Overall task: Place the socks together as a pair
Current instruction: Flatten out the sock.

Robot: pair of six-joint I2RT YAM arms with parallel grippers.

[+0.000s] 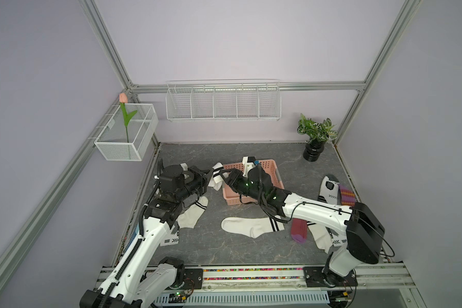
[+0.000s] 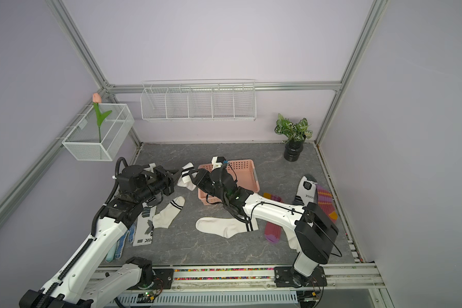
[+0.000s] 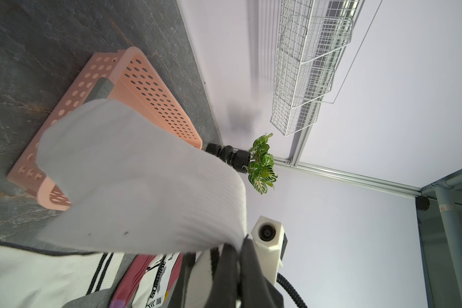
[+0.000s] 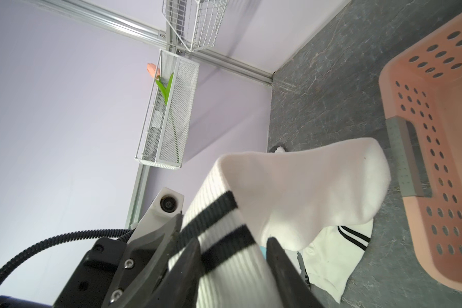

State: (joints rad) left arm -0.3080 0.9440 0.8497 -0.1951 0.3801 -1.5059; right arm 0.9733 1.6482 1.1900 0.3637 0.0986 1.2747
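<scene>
Lifted sock (image 1: 217, 178), white with two black cuff stripes, hangs in the air between the two arms, just beside the near corner of the pink basket (image 1: 264, 161). Left gripper (image 3: 236, 244) is clamped shut on its cuff edge. Right gripper (image 4: 231, 245) has its jaws partly apart on either side of the striped cuff; can't tell if they pinch it yet. Risks: both arms on one cuff, so a pull apart could stretch it or yank it out of one grip. The right might also catch one layer only and slip. The dangling toe could drop into the basket or snag its rim. The likely partner, the short striped sock (image 1: 195, 213), lies flat near the left arm. Hidden: actual pad contact on the right. The left arm covers much of a sports sock (image 2: 144, 226) and a blue glove (image 2: 123, 241). The right arm crosses the long white sock (image 1: 248, 226) cuff and a maroon sock (image 1: 299, 230).
</scene>
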